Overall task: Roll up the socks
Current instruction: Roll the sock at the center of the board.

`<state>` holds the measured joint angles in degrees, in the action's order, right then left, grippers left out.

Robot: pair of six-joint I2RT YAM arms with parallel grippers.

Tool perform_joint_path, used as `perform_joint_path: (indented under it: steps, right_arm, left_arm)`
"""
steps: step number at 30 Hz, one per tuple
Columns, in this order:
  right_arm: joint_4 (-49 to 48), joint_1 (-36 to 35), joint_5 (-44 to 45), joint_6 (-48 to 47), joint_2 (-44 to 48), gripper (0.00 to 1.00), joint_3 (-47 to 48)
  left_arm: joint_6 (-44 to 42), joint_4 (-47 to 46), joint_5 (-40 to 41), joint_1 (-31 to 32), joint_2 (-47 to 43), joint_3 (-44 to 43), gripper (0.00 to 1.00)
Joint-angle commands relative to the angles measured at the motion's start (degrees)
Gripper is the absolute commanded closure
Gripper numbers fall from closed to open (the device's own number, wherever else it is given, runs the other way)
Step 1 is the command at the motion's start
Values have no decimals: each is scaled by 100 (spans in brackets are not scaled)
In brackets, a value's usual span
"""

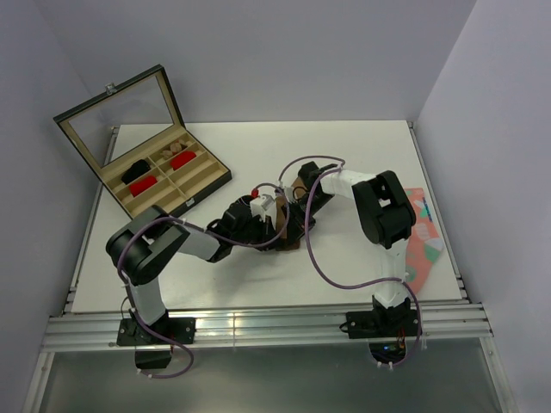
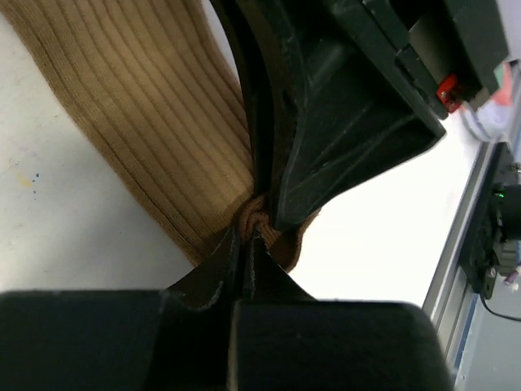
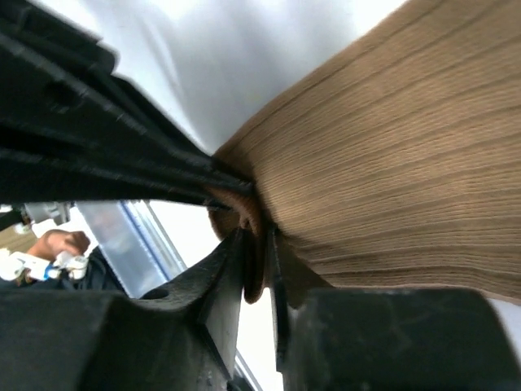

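The tan sock is found on the table to the right of the open box and nearer the arm bases than it. One bunched end of the sock is pinched by the left arm while the right arm's fingers open at the same spot. In the left wrist view the left arm's fingers are pressed together on the gathered fabric, with the ribbed length fanning away from them. In the right wrist view the right arm's fingers are opening around the same small fold from the opposite side. The left arm's grip is judged to be meant to keep the first turn of the roll tight while it is started. The black striped sock cannot be made out among the dark arm parts. A coral-pink sock is left aside, far right of the box.
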<state>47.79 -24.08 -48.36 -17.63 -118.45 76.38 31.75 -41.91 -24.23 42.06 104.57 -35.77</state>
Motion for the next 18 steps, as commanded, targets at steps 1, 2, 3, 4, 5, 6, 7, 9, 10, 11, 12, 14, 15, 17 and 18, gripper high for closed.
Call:
perform_joint_path:
  steps: [1,2,3,4,5,6,7,9,10,11,12,14,15,17,18]
  right_arm:
    - [-296,52,283,163,252,73,-62]
    - [-331,69,309,189,331,68,-97]
    - [-358,104,327,207,375,66,-114]
    - [-419,114,344,224,419,64,-132]
    - [-454,148,362,242,507,62,-158]
    - [-472,175,371,268,551,61,-158]
    - [-516,227,371,286,595,60,-176]
    - [-577,280,354,312,718,59,-193]
    - [-613,350,353,330,753,58,-228]
    - [-639,386,353,339,867,57,-246]
    - [-718,430,345,356,920,57,-281]
    - [-736,535,266,322,1043,56,-351]
    - [-701,553,248,226,1061,56,-369]
    - [-701,579,187,164,1105,53,-448]
    - [-727,579,195,163,1123,53,-466]
  left_arm:
    - [-116,1191,462,144,-244,-412,100]
    - [-99,1298,463,144,-236,-483,100]
    - [-72,1404,489,162,-236,-545,100]
    - [-20,1535,515,162,-201,-676,100]
    - [-2,1798,542,170,-175,-755,100]
    - [16,1940,594,179,-157,-834,100]
    - [59,2080,647,197,-113,-983,100]
    - [77,2423,744,223,-78,-1159,100]
    - [121,2511,770,232,-43,-1221,100]
    - [121,2599,744,241,-16,-1274,100]
    - [139,2731,753,250,-7,-1353,100]
    - [183,2933,797,267,28,-1485,100]
    - [183,3169,823,285,45,-1616,100]
    - [200,3381,858,294,89,-1757,100]
    - [200,3574,867,302,98,-1889,100]
